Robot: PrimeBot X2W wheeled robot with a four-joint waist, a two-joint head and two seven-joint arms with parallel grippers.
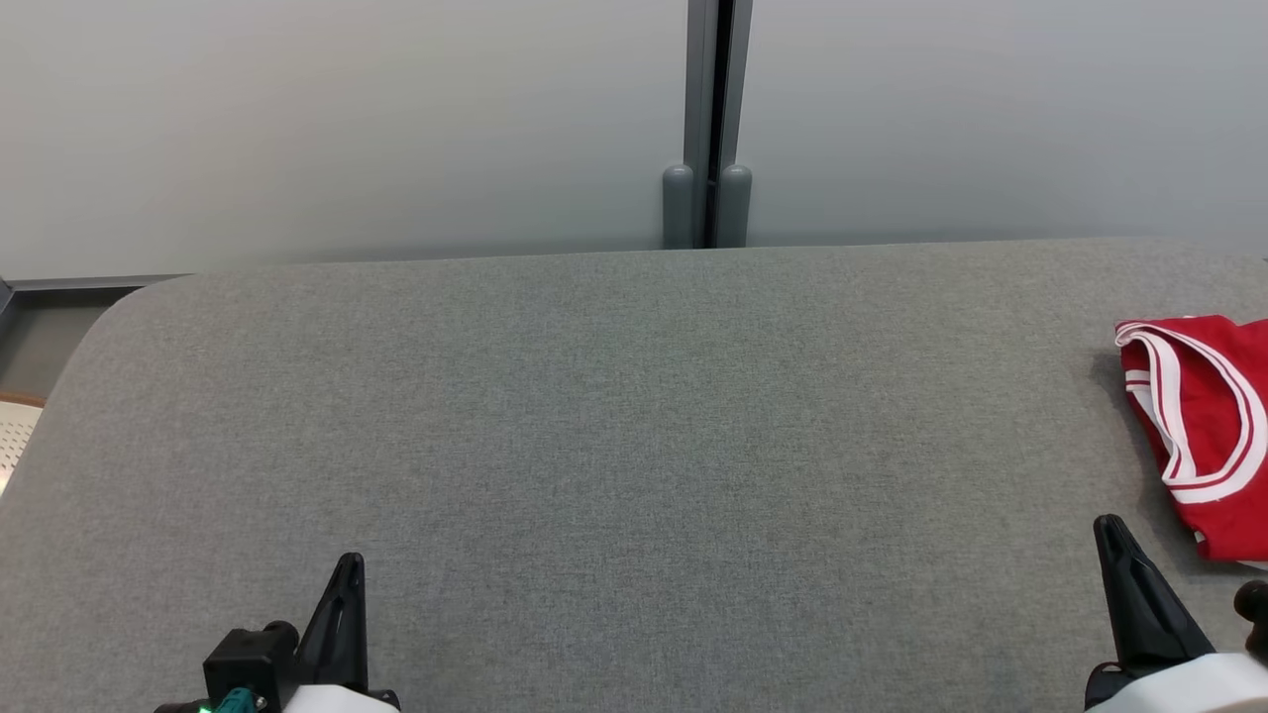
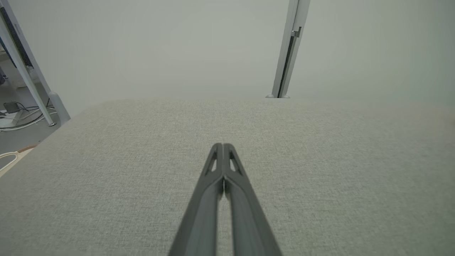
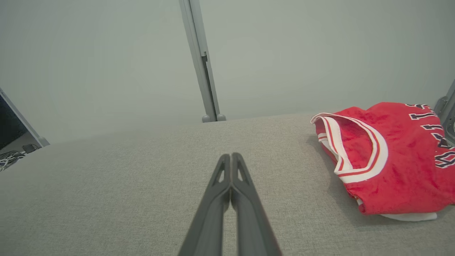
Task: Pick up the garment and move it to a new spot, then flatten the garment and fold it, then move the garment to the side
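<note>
The garment (image 1: 1214,436) is a red jersey with white trim, lying folded at the right edge of the grey table; the right wrist view shows the garment (image 3: 394,156) with dark lettering on it, to the right of my fingers. My right gripper (image 1: 1108,525) sits shut and empty near the front edge, just left of the jersey; its fingertips (image 3: 231,156) press together. At the lower left my left gripper (image 1: 351,562) is shut on nothing, tips (image 2: 223,145) closed over bare cloth.
The grey fabric table (image 1: 614,426) spans the view, with a rounded far-left corner. A pale wall with a grey vertical post (image 1: 707,129) stands behind it. Floor and cables (image 2: 14,113) lie off the left side.
</note>
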